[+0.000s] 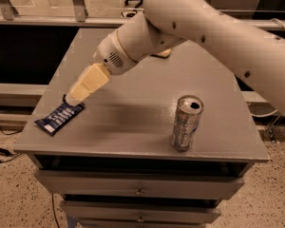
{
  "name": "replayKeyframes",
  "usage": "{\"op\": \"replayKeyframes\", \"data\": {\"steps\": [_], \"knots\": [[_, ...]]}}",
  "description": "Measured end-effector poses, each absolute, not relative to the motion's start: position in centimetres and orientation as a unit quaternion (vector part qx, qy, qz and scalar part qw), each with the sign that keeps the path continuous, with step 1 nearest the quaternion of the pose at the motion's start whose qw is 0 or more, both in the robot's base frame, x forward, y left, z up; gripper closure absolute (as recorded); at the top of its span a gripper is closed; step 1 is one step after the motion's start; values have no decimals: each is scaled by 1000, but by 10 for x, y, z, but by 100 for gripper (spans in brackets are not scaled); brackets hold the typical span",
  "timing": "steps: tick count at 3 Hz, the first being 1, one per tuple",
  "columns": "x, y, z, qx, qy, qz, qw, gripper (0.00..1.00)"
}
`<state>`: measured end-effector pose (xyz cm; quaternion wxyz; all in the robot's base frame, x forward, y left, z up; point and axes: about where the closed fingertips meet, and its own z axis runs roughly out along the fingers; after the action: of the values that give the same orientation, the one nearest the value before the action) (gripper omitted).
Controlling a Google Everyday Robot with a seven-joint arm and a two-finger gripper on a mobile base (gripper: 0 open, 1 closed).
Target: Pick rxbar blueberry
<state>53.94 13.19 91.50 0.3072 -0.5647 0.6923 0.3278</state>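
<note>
So, gripper parked right at the blue bar

The snack bar (60, 117) lies flat near the table's (133, 94) front left corner. The gripper (70, 98) hangs at its far end, and I can't tell if it's wide or narrow. The can (186, 123) stands well apart.

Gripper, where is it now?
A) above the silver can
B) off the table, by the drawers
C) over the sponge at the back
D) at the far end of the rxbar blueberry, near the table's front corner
D: the gripper hangs right at the far end of the rxbar blueberry near the front corner of the table. I cannot tell whether they touch. The can stands well apart on the other side.
</note>
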Motion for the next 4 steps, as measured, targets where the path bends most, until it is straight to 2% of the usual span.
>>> {"op": "replayKeyframes", "data": {"steps": [2, 4], "knots": [[539, 173, 879, -570, 678, 373, 276, 0], [540, 183, 860, -565, 680, 388, 260, 0]]}}
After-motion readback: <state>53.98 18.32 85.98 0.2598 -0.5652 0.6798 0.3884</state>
